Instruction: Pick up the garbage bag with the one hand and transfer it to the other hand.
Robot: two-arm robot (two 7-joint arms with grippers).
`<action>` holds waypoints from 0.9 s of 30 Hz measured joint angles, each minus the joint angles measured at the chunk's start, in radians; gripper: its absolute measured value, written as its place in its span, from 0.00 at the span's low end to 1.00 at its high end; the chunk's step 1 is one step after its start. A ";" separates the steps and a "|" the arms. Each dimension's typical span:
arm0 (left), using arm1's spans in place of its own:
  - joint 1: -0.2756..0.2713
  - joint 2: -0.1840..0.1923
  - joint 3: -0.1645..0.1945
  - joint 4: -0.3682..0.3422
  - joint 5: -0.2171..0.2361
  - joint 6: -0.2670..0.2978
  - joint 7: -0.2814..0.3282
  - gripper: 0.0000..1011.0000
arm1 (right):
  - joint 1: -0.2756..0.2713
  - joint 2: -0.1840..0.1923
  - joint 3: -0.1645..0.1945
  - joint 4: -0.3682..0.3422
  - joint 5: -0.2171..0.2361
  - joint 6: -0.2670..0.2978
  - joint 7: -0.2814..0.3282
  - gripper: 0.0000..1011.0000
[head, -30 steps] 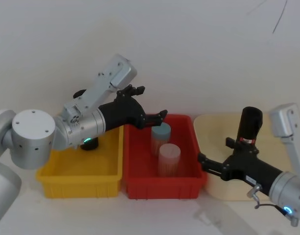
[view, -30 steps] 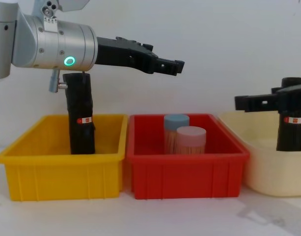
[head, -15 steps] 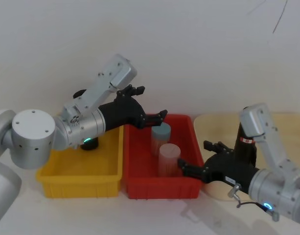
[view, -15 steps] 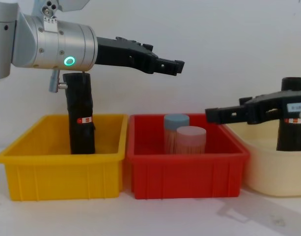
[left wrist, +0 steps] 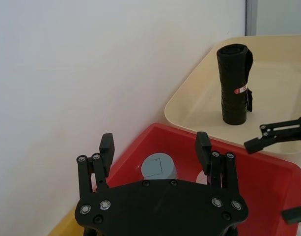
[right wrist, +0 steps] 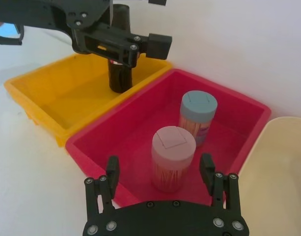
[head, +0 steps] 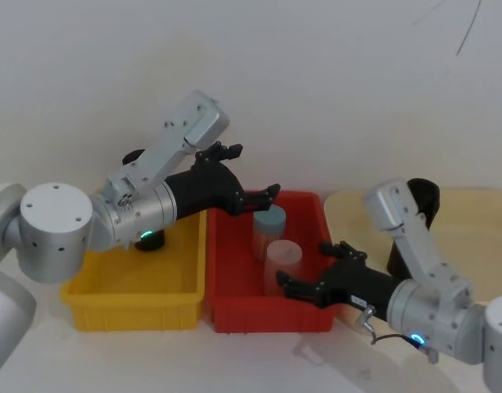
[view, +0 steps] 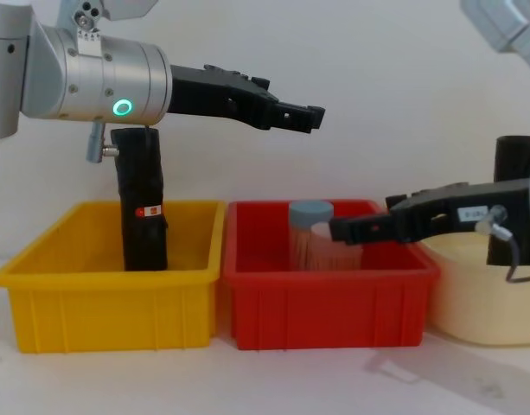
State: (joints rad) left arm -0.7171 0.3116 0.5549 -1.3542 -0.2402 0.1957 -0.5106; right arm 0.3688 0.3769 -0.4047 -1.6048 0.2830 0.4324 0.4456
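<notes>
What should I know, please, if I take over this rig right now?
Left pincer: open, empty, hovering above the red bin.
Right pincer: open, empty, reaching over the red bin's front.
Garbage bag: upright in the yellow bin, not gripped. A second black roll stands in the cream tray.
Done: nothing yet.
Left: grasp the bag with the right pincer, lift it, pass it to the left.

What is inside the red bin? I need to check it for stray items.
The red bin holds two upright jars: a blue-lidded jar toward the back and a pink-lidded jar nearer the front. The right claw hides part of the floor.
</notes>
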 joint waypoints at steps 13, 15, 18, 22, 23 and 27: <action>0.000 0.000 0.000 0.000 0.000 0.000 0.000 0.99 | 0.069 -0.035 -0.058 0.106 -0.031 -0.018 -0.009 0.99; 0.000 0.000 0.000 0.000 0.000 0.000 0.000 0.99 | 0.080 -0.041 -0.065 0.122 -0.035 -0.021 -0.011 0.99; 0.000 0.000 0.000 0.000 0.000 0.000 0.000 0.99 | 0.095 -0.051 -0.073 0.147 -0.042 -0.024 -0.016 0.99; 0.000 0.000 0.000 0.000 0.000 0.000 0.000 0.99 | 0.106 -0.059 -0.078 0.165 -0.049 -0.028 -0.023 0.99; 0.000 0.000 0.000 0.000 0.000 0.000 0.000 0.99 | 0.112 -0.064 -0.080 0.173 -0.053 -0.030 -0.027 0.99; 0.000 0.000 0.000 0.000 0.000 0.000 0.000 0.99 | 0.127 -0.076 -0.083 0.202 -0.063 -0.036 -0.039 0.99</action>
State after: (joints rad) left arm -0.7171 0.3116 0.5548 -1.3541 -0.2401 0.1957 -0.5105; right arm 0.4961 0.3006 -0.4877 -1.4025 0.2201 0.3964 0.4065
